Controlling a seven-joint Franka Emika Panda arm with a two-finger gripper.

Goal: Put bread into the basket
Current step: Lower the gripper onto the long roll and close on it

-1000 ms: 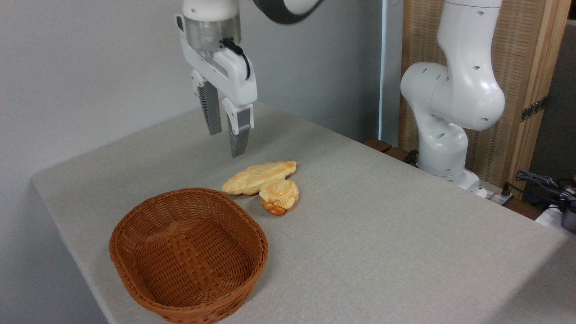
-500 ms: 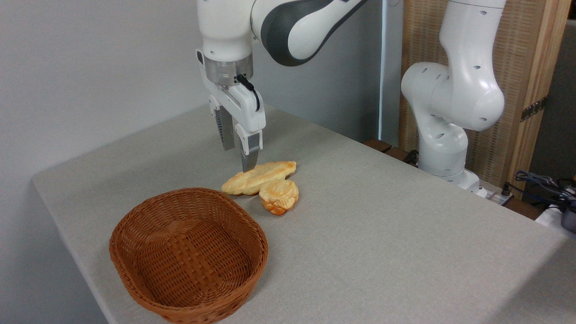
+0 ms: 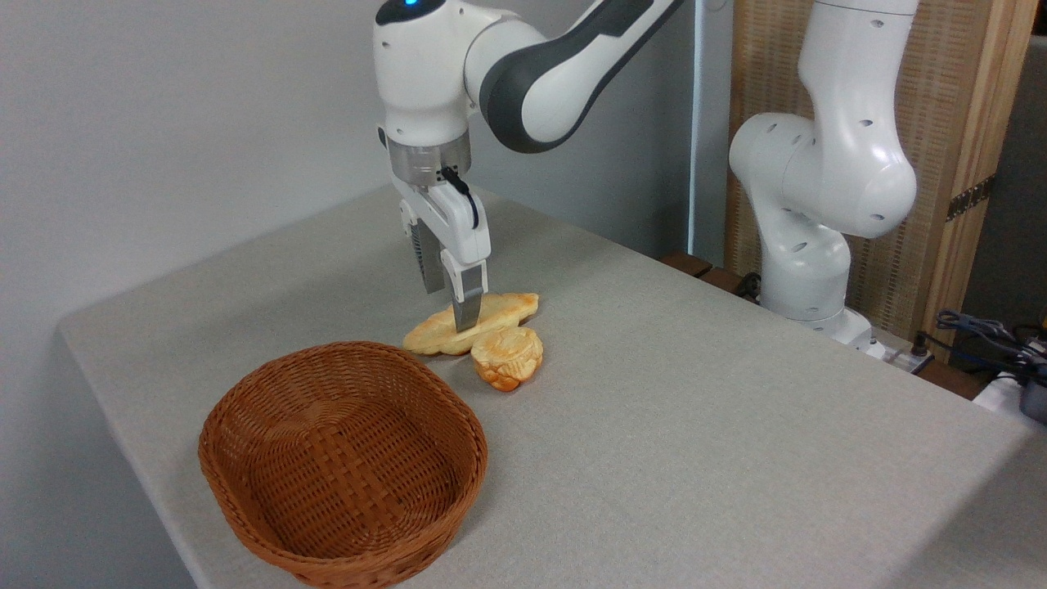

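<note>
Gripper [image 3: 449, 307] spread, one finger on each side of the bread [image 3: 473, 322], not yet pinching. Bread on the table [image 3: 695, 425], touching the small bun [image 3: 508, 357], just behind the empty basket [image 3: 343, 462].

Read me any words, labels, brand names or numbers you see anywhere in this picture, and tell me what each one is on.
None: no readable text shows.
The arm, gripper, bread, bun, basket and table carry no lettering.
The gear at the right edge is too small to tell.
</note>
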